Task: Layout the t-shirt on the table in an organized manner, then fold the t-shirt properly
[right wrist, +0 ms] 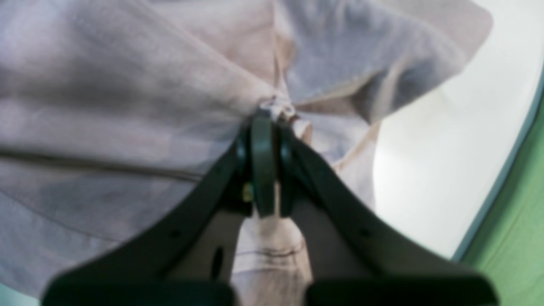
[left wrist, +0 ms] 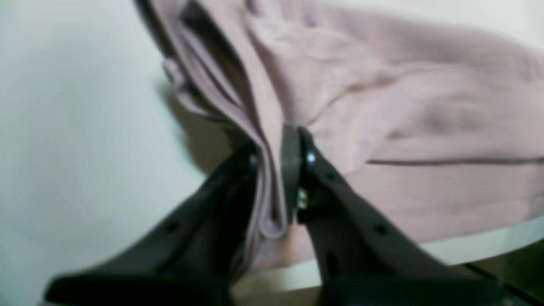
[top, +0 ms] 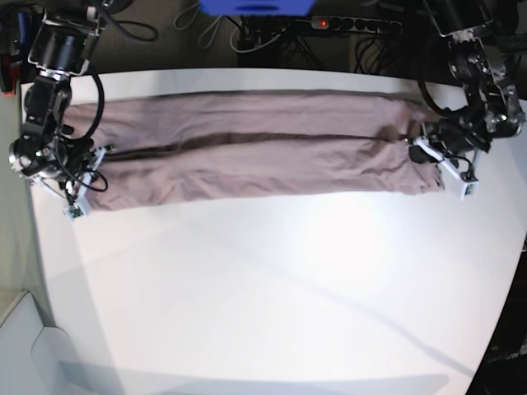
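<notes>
Fabric of the dusty mauve short-sleeved t-shirt stretches in a long folded band from ten to two o'clock on the smooth white table. At two o'clock in the base view, the black left gripper is closed on the shirt's bunched edge. At ten o'clock, the black right gripper is clamped on gathered cloth.
</notes>
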Robot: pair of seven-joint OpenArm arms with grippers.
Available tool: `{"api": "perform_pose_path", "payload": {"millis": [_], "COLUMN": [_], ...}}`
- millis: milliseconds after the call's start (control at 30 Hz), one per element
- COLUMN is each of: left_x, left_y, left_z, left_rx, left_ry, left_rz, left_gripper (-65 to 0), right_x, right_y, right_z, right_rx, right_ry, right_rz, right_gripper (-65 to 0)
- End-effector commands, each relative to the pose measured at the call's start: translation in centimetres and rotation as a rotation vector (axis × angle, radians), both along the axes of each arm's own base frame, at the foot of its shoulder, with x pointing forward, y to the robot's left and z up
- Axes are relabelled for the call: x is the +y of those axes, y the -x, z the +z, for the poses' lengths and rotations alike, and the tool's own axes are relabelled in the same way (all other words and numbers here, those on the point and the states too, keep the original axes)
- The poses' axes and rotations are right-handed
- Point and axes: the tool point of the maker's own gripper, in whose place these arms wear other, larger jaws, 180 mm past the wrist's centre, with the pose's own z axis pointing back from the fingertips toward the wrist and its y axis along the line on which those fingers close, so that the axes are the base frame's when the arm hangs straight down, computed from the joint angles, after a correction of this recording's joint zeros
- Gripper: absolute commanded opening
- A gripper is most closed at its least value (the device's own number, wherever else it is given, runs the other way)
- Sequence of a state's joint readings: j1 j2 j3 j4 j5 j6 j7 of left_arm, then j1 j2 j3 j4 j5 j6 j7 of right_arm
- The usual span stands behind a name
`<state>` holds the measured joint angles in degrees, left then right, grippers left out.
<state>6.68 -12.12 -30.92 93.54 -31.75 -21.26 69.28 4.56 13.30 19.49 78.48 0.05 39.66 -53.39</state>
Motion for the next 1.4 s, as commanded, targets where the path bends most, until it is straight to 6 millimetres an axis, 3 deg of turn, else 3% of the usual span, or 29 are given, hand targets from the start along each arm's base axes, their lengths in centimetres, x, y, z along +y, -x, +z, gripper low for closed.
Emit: {"api": "perform_pose_path", "payload": {"millis": [0, 100, 267, 467, 633, 767, 867, 933, 1167, 1367], "left_x": [0.2, -1.2, -7.0, -11.8, -18.7, -24.3, -27.4, -28.4, -27.8, -27.2], "left_y": [-1.3, -2.1, -2.5, -2.2, -0.9, 0.0, 0.5, 0.6, -1.1, -2.6], "left_z": [1.9, 3.7, 4.8, 3.5, 2.9, 3.7, 4.4, 4.4, 2.3, 2.7], "left_rx": [-0.065, -0.121, -0.153, 0.001, 0.149, 0.193, 0.211, 0.229, 0.216, 0.148], "left_ry": [-0.018, -0.044, -0.003, 0.219, 0.376, 0.455, 0.509, 0.531, 0.492, 0.480], "left_rz": [-0.011, -0.067, -0.174, 0.130, 0.229, 0.159, 0.123, 0.123, 0.178, 0.212], "left_gripper": [-65.0, -65.0, -65.0, -65.0, -65.0, -65.0, -65.0, -65.0, -65.0, -65.0], "right_x": [0.1, 0.1, 0.1, 0.1, 0.1, 0.1, 0.1, 0.1, 0.1, 0.1], "right_y": [2.3, 2.3, 2.3, 2.3, 2.3, 2.3, 2.3, 2.3, 2.4, 2.4], "right_z": [-1.8, -1.8, -1.8, -1.8, -1.8, -1.8, -1.8, -1.8, -1.8, -1.8], "right_rx": [0.111, 0.111, 0.111, 0.111, 0.111, 0.111, 0.111, 0.111, 0.112, 0.112], "right_ry": [0.018, 0.018, 0.018, 0.017, 0.017, 0.017, 0.017, 0.017, 0.017, 0.017], "right_rz": [0.001, 0.001, 0.001, 0.001, 0.001, 0.001, 0.001, 0.001, 0.001, 0.001], "right_gripper": [-64.0, -64.0, -64.0, -64.0, -64.0, -64.0, -64.0, -64.0, -64.0, -64.0]}}
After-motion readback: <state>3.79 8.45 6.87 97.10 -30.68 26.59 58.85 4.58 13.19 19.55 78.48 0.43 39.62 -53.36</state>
